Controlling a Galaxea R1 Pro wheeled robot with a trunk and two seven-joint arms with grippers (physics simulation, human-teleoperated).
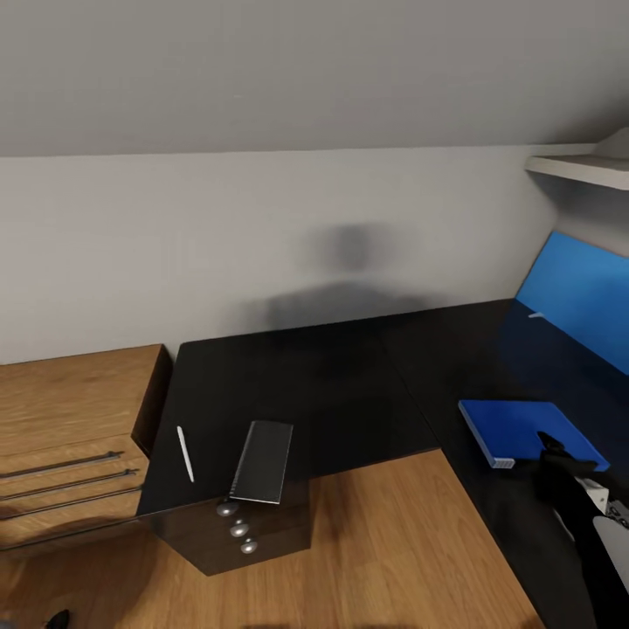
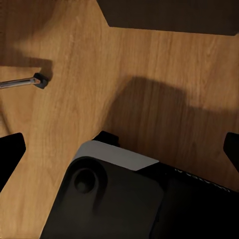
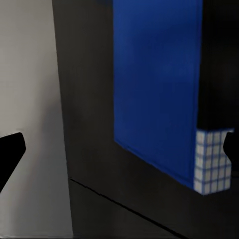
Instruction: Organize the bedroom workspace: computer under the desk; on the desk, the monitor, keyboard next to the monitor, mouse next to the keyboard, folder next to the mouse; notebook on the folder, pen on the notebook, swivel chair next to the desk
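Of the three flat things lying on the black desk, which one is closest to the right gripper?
The blue folder, right beside the right gripper. The grey notebook and white pen lie together on the desk's left end.

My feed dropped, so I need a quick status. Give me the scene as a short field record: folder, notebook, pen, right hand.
folder: blue folder flat on the desk, right wing
notebook: grey notebook on desk's left end, above the drawer knobs
pen: white pen beside the notebook, apart from it
right hand: right hand at the folder's near right corner, fingers open
stacking: not yet done
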